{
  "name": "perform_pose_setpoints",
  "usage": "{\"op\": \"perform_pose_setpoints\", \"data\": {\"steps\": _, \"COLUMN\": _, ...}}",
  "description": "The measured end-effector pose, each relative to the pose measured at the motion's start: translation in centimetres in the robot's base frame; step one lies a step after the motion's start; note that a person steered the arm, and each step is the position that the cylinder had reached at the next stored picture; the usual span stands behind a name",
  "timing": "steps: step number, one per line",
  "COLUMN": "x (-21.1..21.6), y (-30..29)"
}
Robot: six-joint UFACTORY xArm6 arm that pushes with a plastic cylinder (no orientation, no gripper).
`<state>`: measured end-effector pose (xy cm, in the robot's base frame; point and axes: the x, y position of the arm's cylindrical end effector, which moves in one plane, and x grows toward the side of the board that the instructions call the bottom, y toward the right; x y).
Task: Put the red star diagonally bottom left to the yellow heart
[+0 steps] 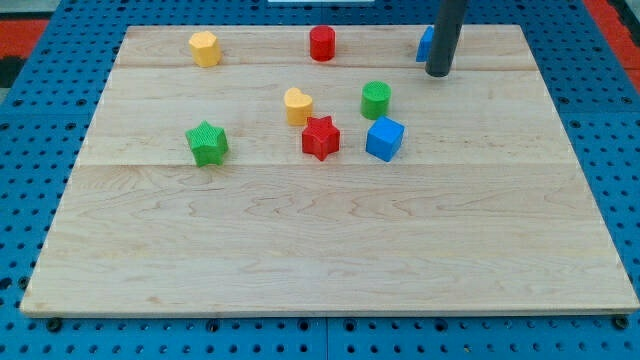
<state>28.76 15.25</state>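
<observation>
The red star [321,137] lies on the wooden board [330,260] just below and right of the yellow heart [297,105], nearly touching it. My tip [438,73] stands near the view's top right, well away from both, up and to the right of the red star. It is next to a blue block [425,44] that the rod partly hides.
A green cylinder [376,99] and a blue cube [385,138] lie right of the red star. A green star [207,143] lies at the left. A yellow hexagonal block [204,48] and a red cylinder [322,43] stand near the top edge.
</observation>
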Motion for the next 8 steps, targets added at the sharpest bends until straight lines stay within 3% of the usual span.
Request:
{"op": "perform_pose_setpoints", "data": {"steps": 2, "x": 1.9, "y": -1.6}}
{"op": "perform_pose_setpoints", "data": {"steps": 5, "x": 2.6, "y": -12.5}}
{"op": "perform_pose_setpoints", "data": {"steps": 7, "x": 10.9, "y": -13.4}}
{"op": "perform_pose_setpoints", "data": {"steps": 8, "x": 12.3, "y": -13.6}}
